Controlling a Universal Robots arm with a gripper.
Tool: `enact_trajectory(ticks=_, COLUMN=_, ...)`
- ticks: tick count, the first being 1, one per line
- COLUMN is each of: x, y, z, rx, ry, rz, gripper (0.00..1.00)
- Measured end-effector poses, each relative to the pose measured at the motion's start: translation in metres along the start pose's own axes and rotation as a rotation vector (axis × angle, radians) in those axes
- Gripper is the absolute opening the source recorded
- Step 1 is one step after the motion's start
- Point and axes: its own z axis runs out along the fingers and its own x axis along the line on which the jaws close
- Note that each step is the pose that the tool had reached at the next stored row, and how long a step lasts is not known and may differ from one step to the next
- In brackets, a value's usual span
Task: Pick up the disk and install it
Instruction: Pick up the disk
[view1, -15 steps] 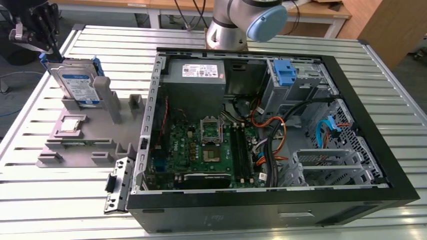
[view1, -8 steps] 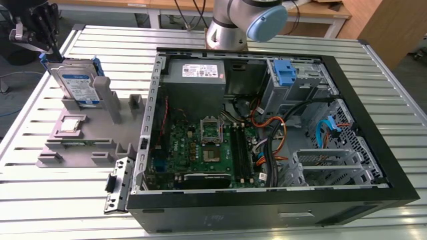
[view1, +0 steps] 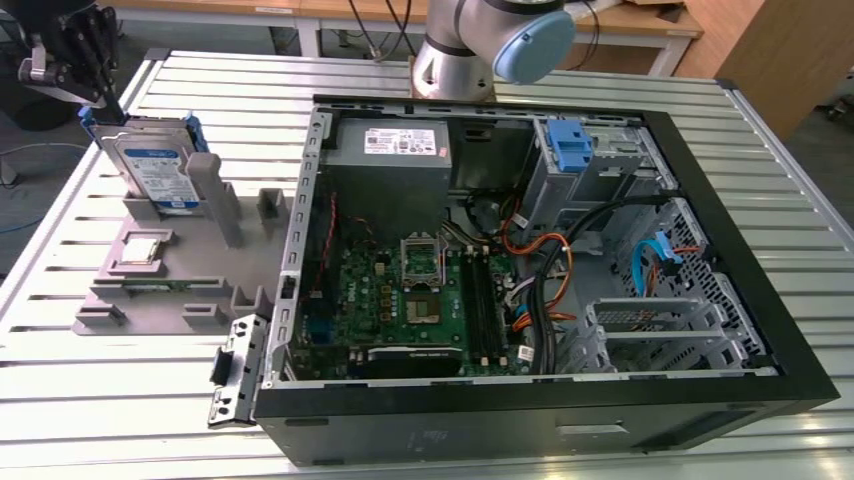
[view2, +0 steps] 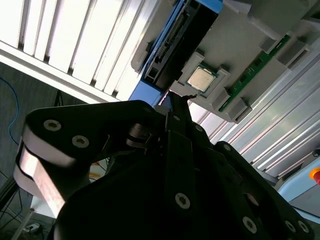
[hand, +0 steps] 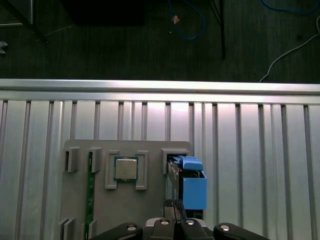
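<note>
One flat silver disk (view1: 158, 168) | blue plastic carrier (hand: 195, 192) | gripper (view1: 96, 98) at top edge

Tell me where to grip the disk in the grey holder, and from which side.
Likely best: take the disk by its top edge, pinching across its flat faces, from straight above. It stands on edge in the grey holder, whose posts hem in its lower part, leaving the top free.
</note>
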Motion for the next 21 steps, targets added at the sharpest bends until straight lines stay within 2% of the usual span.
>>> enact_trajectory(ticks=8, x=0.0000, y=0.0000, z=0.0002, rx=-0.0016, ry=0.0074, rz=-0.090, gripper=0.10)
enact_trajectory(ticks=15, x=0.0000, y=-0.0006, z=0.0006, rx=0.0019, ry=-0.0146, rz=-0.098, gripper=0.10)
enact_trajectory(ticks=21, x=0.0000, y=-0.0010, z=0.0014, rx=0.0042, ry=-0.0272, rz=-0.038, gripper=0.10)
